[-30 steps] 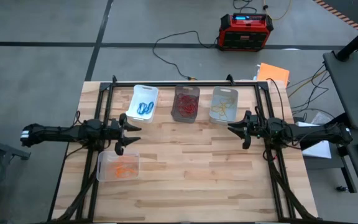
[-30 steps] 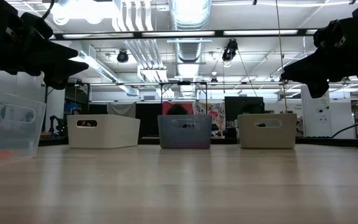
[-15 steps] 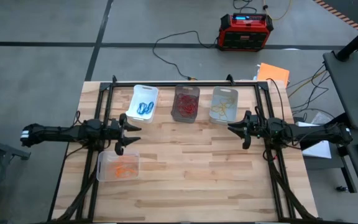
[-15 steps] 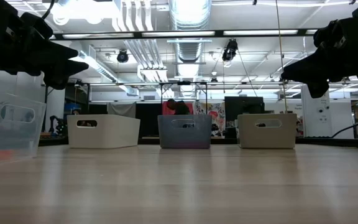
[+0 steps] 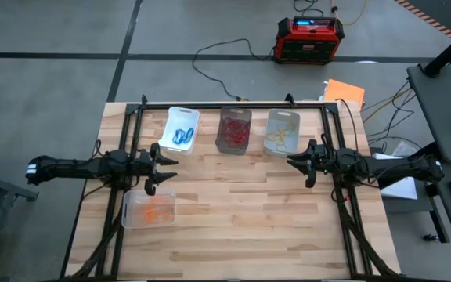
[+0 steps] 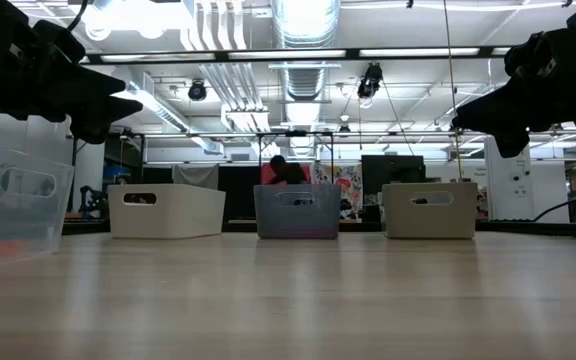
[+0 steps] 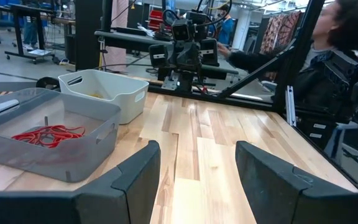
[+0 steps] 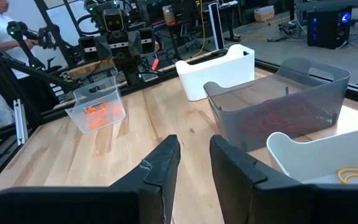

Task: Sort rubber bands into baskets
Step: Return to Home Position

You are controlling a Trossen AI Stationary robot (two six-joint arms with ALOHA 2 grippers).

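The table (image 5: 241,227) is pale wood planks in a black frame, and its middle lies bare. Three baskets stand in a row along the far edge. The dark basket (image 5: 234,130) is in the centre with the red bands (image 5: 234,136) in it. To its left is the white basket (image 5: 180,129) with the blue bands (image 5: 183,135). To its right is a whitish basket (image 5: 282,131) with the yellowish bands (image 5: 279,140). A clear basket (image 5: 149,209) with the orange bands (image 5: 160,210) sits apart, nearer and well left of the dark basket.

The left gripper (image 7: 197,144) hangs above the wood, left of the dark basket and just beyond the orange-filled one, its fingers half open and empty. The right gripper (image 8: 194,140) hangs to the right of the dark basket, facing it, its fingers parted by a narrow gap and holding nothing.

Beyond the dark basket, on the grey floor, sits a red-and-black box (image 5: 309,39) with a black cable (image 5: 218,52) trailing from it. Strip lights (image 6: 418,52) and ducts run overhead. A person (image 7: 347,37) stands by the table's frame.
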